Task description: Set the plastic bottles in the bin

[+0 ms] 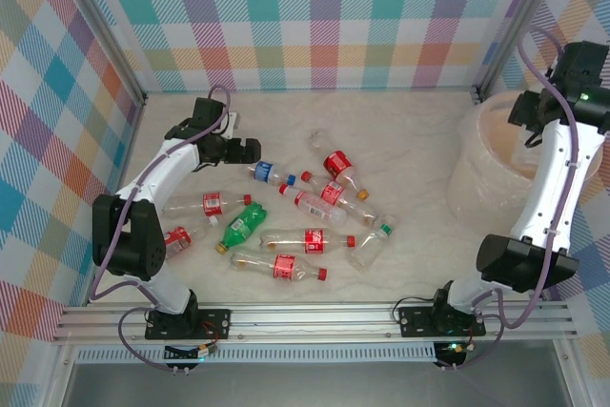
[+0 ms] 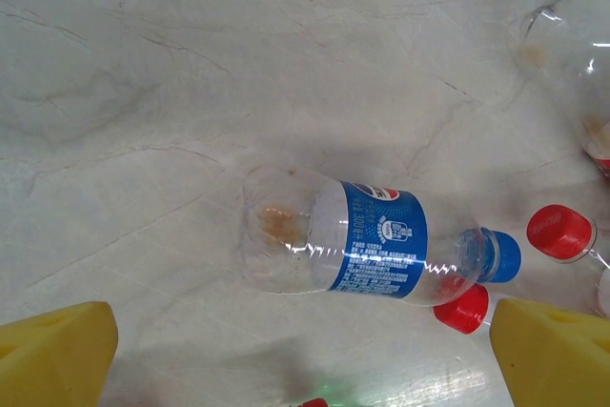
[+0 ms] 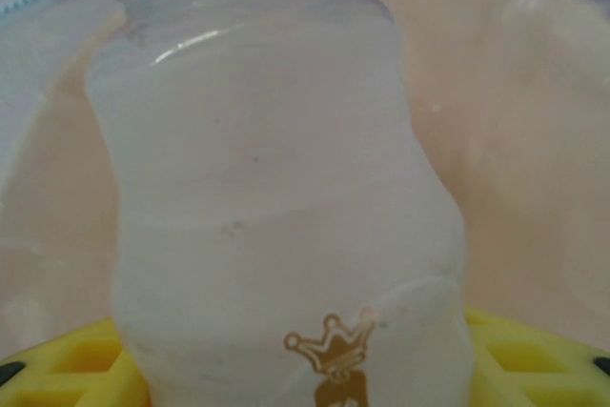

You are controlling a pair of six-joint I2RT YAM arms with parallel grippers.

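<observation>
Two robot arms work a pale marbled tabletop [image 1: 410, 131], where roughly ten small clear plastic bottles [image 1: 310, 240] lie on their sides around the centre, one green plastic bottle [image 1: 243, 224] among them. At 3 o'clock stands the large round cream-white plastic bin [image 1: 469, 173]; the right gripper [image 1: 526, 113] hangs over its mouth, closed on a cloudy translucent plastic bottle [image 3: 276, 188] held between yellow pads [image 3: 67, 364]. The left gripper [image 1: 250, 152], jaws spread wide and holding nothing, hovers at the pile's 10 o'clock edge. Its nearest target, a clear blue-labelled, blue-capped plastic bottle [image 2: 372, 250], lies flat just beside it at 4 o'clock in the overhead view. From the left wrist, that bottle's long axis runs 9 to 3 o'clock, cap at 3, almost parallel to the line between the yellow fingertips [image 2: 52, 355] at 7 and 5 o'clock. A red bottle cap [image 2: 462, 310] touches its neck. The left arm is plainly the nearer; a wrist turn looks needed if the jaws are to close across the bottle's width rather than along its length.
</observation>
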